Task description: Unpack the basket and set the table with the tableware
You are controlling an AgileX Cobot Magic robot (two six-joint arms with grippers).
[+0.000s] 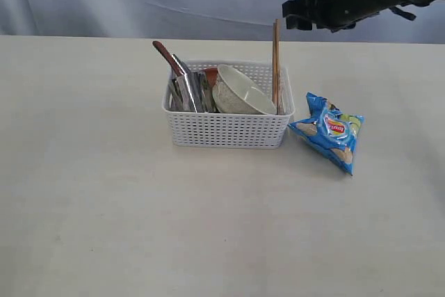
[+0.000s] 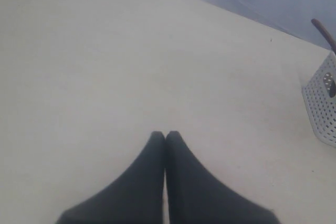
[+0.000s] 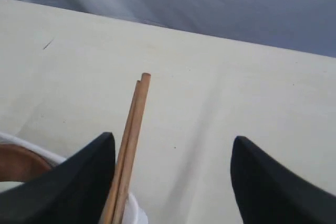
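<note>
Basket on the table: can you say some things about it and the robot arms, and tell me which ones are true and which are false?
1. The chopsticks stand upright at one end of the basket. True.
2. The chips bag is inside the basket. False: it lies on the table beside the basket.
3. The right end effector is open. True.
4. The left end effector is open wide. False: it is shut, with nothing in it.
5. The bowl sits flat on the table. False: it leans tilted inside the basket.
</note>
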